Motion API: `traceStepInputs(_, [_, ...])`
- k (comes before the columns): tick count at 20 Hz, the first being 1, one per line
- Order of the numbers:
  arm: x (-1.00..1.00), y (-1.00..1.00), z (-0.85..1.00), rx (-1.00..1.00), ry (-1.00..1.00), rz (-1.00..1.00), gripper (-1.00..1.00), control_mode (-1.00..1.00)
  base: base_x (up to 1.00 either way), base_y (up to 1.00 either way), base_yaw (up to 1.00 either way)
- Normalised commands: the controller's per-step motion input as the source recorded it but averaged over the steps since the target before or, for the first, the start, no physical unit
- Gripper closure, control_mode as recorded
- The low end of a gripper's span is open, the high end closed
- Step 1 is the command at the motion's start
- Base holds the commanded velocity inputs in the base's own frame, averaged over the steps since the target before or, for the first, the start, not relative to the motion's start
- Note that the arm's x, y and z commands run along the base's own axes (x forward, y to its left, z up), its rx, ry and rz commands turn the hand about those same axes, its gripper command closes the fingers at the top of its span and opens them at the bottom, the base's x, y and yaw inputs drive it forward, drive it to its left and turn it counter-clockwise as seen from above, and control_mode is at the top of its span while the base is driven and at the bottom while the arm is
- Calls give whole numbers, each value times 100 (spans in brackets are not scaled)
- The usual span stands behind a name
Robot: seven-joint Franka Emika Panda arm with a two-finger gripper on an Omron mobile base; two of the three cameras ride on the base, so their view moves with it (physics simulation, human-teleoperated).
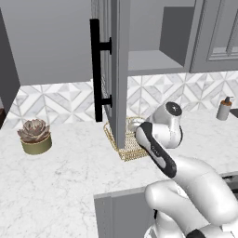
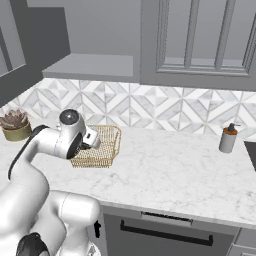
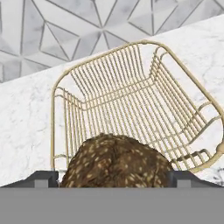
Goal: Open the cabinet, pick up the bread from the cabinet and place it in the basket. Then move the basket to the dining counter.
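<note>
The gold wire basket stands on the marble worktop by the tiled wall, also in the base views. The dark brown bread sits between my gripper's two finger tips, over the near end of the basket. The jaws stand wide; whether they touch the roll I cannot tell. In the right base view the gripper hangs at the basket's left rim. The cabinet door with its black bar handle is swung open, and the bare shelf shows behind it.
The open door juts out over the worktop, just left of my hand and across part of the basket. A potted succulent stands at the left. A soap dispenser stands at the right near the wall. A drawer front with a black handle lies below the worktop edge.
</note>
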Motion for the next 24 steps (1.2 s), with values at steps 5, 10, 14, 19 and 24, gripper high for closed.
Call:
traceStepInputs(5, [94, -14, -33, 2, 4, 0, 100, -100, 0, 0, 0])
traceStepInputs(10, [61, 5, -8, 0, 8, 0, 100, -100, 0, 0, 0])
traceStepInputs(14, [8, 0, -19, 0, 1, 0, 100, -100, 0, 0, 0])
traceStepInputs(19, [0, 0, -27, 0, 0, 0, 100, -100, 0, 0, 0])
traceStepInputs(24, [25, 4, -10, 0, 0, 0, 100, -100, 0, 0, 0])
